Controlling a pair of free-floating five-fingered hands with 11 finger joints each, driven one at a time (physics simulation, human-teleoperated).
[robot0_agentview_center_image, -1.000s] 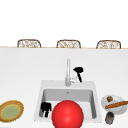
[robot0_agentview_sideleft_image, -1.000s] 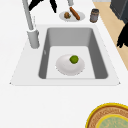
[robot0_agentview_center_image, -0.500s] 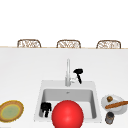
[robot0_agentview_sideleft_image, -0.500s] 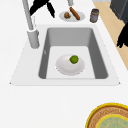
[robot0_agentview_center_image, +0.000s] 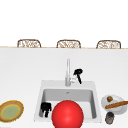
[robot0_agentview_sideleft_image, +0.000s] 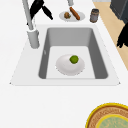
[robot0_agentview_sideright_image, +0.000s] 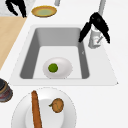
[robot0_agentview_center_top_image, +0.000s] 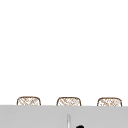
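At the back edge of the sink (robot0_agentview_center_image: 40, 86), the right hand (robot0_agentview_center_image: 78, 73) hangs with relaxed fingers beside the faucet (robot0_agentview_center_image: 67, 72), gripping nothing; it would do best to close gently on the lever, while the left hand (robot0_agentview_center_image: 45, 108) idles near the front-left corner.

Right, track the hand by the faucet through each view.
Front view: the right hand hangs just right of the faucet, behind the sink.
Left side view: top left, right of the faucet post.
Right side view: upper right, in front of the faucet base.
Upper view: a black tip at the bottom edge.
Shared landmark: the faucet.
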